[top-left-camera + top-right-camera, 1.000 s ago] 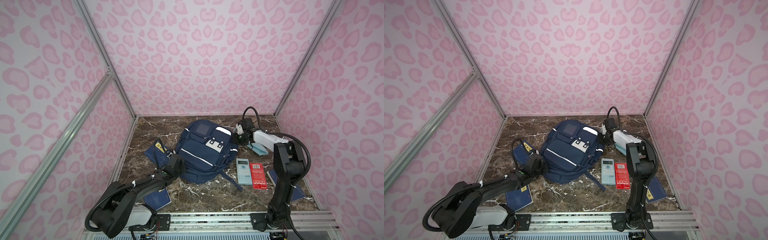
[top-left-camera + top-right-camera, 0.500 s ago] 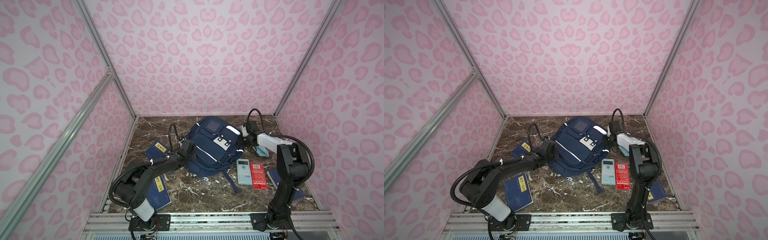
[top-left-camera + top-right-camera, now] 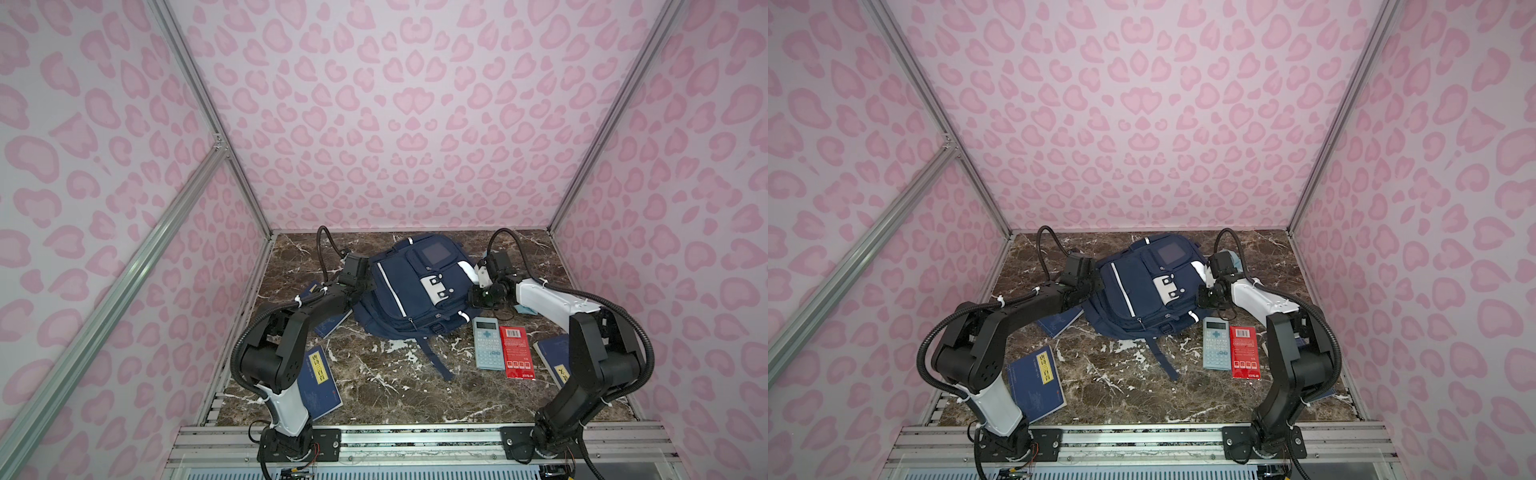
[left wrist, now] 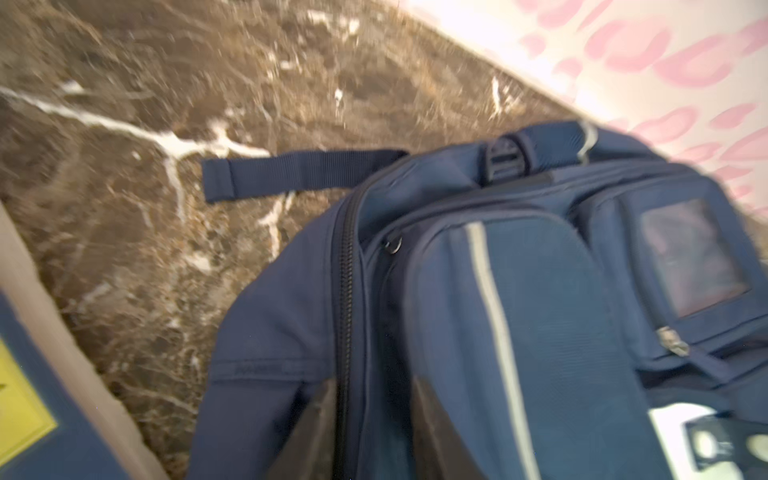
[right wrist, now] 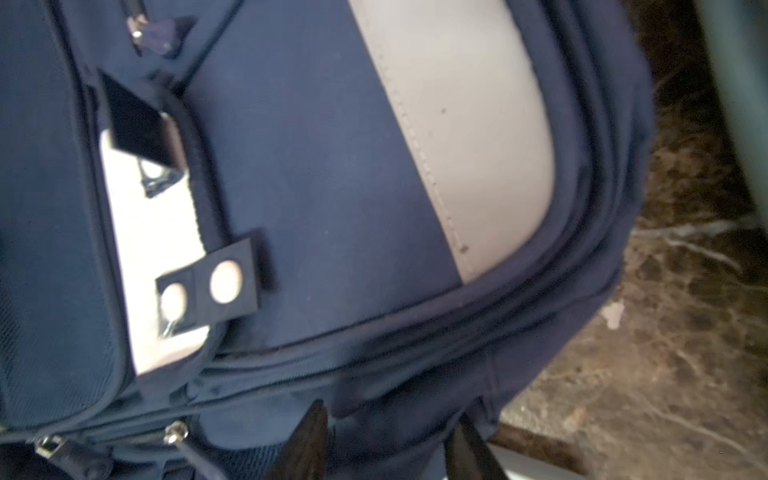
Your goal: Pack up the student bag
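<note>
The student bag (image 3: 415,291) (image 3: 1142,291) is a navy backpack with white stripes and lies face up at the back middle of the marble table. My left gripper (image 3: 360,291) (image 3: 1090,286) is at its left side. In the left wrist view the left gripper (image 4: 372,390) stands open, its fingers (image 4: 432,415) apart astride the bag's (image 4: 519,311) side zipper. My right gripper (image 3: 473,297) (image 3: 1202,297) is at the bag's right side. In the right wrist view the right gripper (image 5: 390,415) is also open, with a fold of the bag (image 5: 311,187) between its fingers (image 5: 307,440).
A light blue calculator (image 3: 488,343) and a red booklet (image 3: 516,351) lie side by side right of the bag. A blue book with a yellow label (image 3: 322,382) lies front left and another blue book (image 3: 332,326) under my left arm. A third blue book (image 3: 555,357) is partly behind the right arm.
The bag has slid back a little and turned more sideways. My left arm followed it from the front left to its left side. Both grippers' jaws have widened.
</note>
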{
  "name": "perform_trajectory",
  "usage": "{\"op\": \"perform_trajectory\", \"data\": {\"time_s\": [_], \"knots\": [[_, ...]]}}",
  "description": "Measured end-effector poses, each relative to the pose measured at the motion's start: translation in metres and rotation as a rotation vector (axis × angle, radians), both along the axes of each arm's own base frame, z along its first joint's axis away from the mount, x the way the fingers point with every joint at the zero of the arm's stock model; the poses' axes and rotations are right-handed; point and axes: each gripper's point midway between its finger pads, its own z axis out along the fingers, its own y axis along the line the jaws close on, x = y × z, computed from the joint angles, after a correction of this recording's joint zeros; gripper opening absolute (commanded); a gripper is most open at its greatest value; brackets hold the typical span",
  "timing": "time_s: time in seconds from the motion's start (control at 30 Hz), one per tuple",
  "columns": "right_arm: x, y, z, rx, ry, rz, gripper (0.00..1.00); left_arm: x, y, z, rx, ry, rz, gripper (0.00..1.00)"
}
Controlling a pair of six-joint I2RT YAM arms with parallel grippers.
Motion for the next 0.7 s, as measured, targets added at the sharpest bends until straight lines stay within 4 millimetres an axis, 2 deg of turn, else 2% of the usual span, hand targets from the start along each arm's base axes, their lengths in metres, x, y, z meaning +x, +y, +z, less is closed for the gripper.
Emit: {"op": "perform_trajectory", "data": {"time_s": [0.07, 0.13, 0.2, 0.27, 0.33, 0.4, 0.5, 0.57, 0.7], "knots": [[-0.003, 0.000, 0.012, -0.010, -0.033, 0.020, 0.64, 0.000, 0.000, 0.025, -0.013, -0.053, -0.014, 0.87], [-0.003, -0.002, 0.032, -0.042, -0.112, 0.051, 0.68, -0.005, 0.001, 0.047, -0.035, -0.098, -0.021, 1.00], [-0.006, -0.003, 0.053, -0.082, -0.211, 0.096, 0.75, -0.019, 0.004, 0.059, -0.050, -0.121, -0.028, 0.98], [-0.011, 0.007, 0.076, -0.097, -0.348, 0.190, 0.84, -0.038, 0.005, 0.066, -0.064, -0.129, -0.049, 0.98], [-0.016, 0.015, 0.083, -0.119, -0.444, 0.279, 0.80, -0.058, -0.001, 0.073, -0.086, -0.140, -0.086, 0.98], [-0.022, 0.020, 0.081, -0.143, -0.506, 0.356, 0.73, -0.082, -0.015, 0.075, -0.119, -0.142, -0.143, 0.98], [-0.035, 0.039, 0.073, -0.178, -0.569, 0.546, 0.69, -0.127, -0.042, 0.062, -0.188, -0.108, -0.239, 0.87], [-0.047, 0.060, 0.066, -0.217, -0.602, 0.722, 0.67, -0.154, -0.057, 0.041, -0.225, -0.055, -0.286, 0.76], [-0.065, 0.086, 0.041, -0.285, -0.588, 0.975, 0.63, -0.182, -0.072, -0.006, -0.256, 0.053, -0.301, 0.66]]}}
